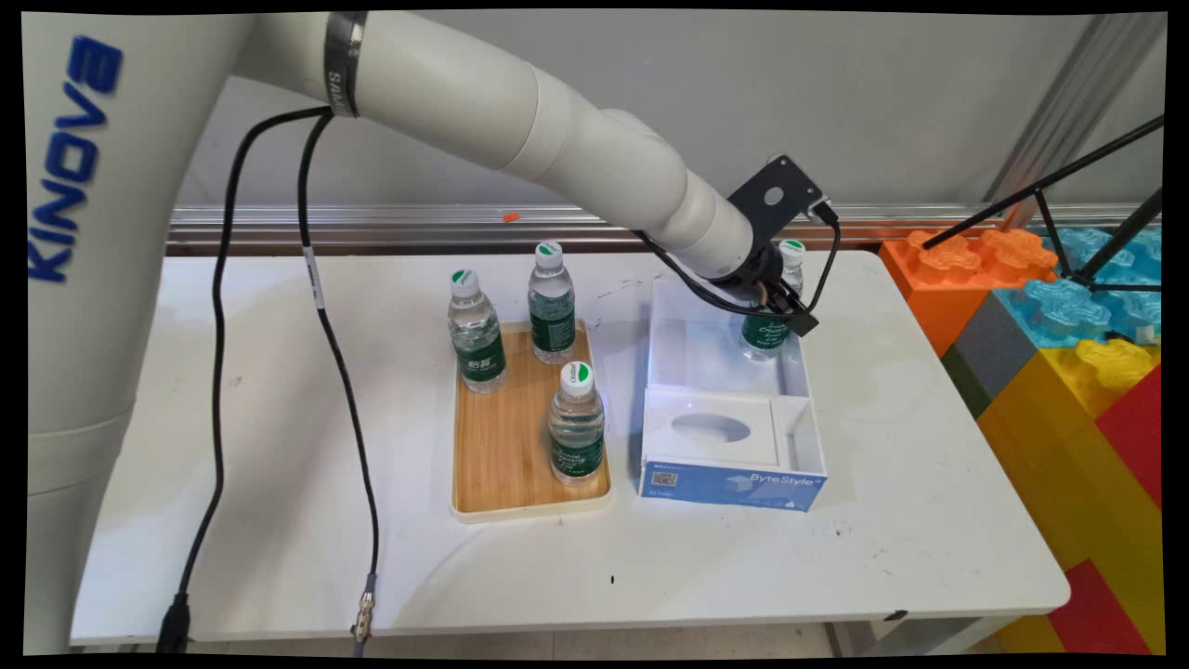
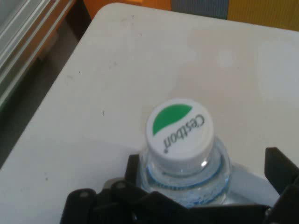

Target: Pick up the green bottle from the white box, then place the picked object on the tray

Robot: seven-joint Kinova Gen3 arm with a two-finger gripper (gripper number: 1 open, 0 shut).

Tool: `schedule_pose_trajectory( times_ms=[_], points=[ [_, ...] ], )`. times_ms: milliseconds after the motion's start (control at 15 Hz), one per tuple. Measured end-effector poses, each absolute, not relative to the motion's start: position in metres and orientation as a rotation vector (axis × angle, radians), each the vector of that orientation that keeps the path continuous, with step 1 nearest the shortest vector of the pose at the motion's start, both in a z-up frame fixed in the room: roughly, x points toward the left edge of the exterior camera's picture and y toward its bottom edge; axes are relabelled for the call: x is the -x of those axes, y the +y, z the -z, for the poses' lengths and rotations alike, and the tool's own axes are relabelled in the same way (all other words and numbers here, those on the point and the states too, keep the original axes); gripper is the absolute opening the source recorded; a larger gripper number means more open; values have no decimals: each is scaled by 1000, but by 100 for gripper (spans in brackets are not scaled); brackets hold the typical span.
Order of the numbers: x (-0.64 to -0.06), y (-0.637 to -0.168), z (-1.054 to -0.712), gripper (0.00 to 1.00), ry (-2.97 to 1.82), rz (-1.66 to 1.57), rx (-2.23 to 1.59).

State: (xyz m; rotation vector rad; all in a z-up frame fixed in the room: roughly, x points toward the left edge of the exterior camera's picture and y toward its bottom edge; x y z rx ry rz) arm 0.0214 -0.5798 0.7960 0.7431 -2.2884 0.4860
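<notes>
3 btls (image 1: 553,302) on tray (image 1: 506,465) (bamboo)

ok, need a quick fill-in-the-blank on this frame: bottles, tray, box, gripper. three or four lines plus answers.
1. The wooden tray carries ___ clear plastic water bottles.
2. The fourth clear water bottle with a green label stands inside the open white and blue ___.
3. The black two-finger gripper is at that fourth bottle, whose white cap bears a ___ patch.
4. The tray lies on the white ___.

Answers: three; box; green; table
</notes>
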Motion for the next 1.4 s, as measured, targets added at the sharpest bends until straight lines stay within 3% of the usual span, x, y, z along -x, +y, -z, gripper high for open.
schedule_pose_trajectory(
  times_ms=[400,467,1067,1400],
  points=[
    [-22,-584,-796,100,-2302,-541,-691],
    [-22,-584,-796,0,-2305,-550,-683],
    [-27,-581,-805,0,-2307,-574,-655],
    [-33,-568,-844,0,-2262,-539,-698]
  ],
)
